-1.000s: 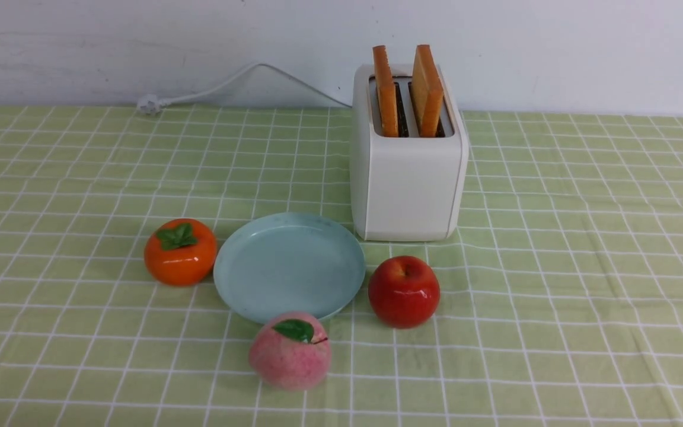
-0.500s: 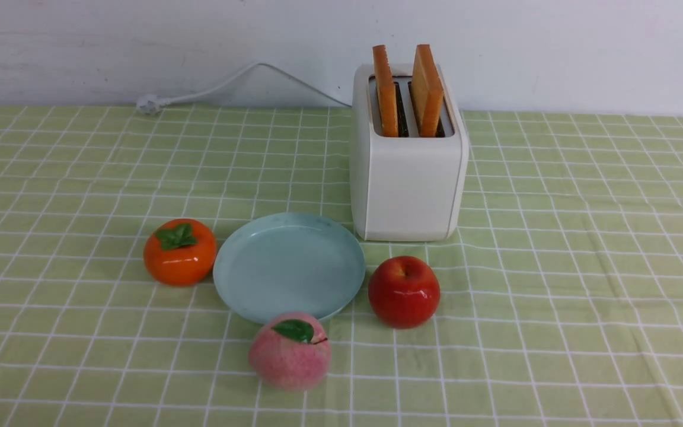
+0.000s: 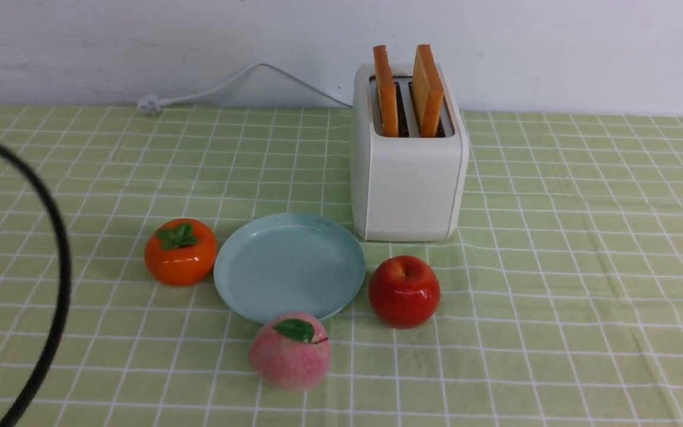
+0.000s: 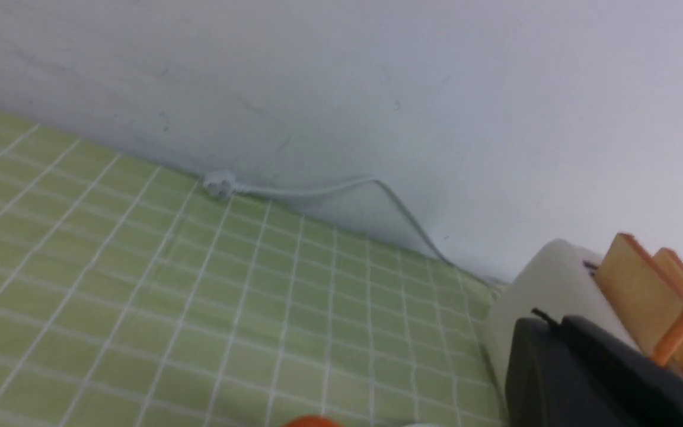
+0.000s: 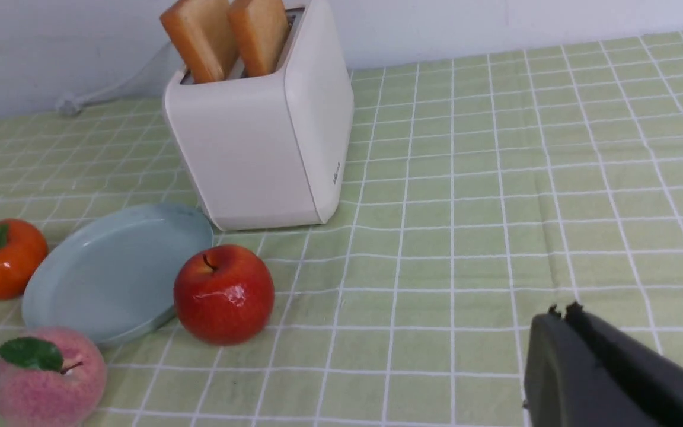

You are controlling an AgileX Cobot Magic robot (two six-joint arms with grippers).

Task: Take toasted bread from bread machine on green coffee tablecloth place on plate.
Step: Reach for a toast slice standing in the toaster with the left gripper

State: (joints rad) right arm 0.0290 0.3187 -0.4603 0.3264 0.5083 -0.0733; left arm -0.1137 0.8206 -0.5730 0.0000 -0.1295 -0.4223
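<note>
Currently both slices of toast [image 3: 427, 92] stand upright in the slots of the white toaster [image 3: 411, 184]. Nearer than the toaster and to its left lies the blue plate [image 3: 289, 267]; the apple [image 3: 404, 292] sits in front of it. The left gripper [image 4: 549, 323] and right gripper [image 5: 565, 314] are both closed, gripping nothing.

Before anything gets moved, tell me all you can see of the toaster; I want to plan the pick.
The toaster is a white, smooth, plastic-looking box with rounded corners, standing upright on the green cloth, behind the apple and to the right of the plate. Its top has two slots, each holding a slice of toast that sticks up well above it. A white cord runs off behind it. No pincer touches it.
</note>
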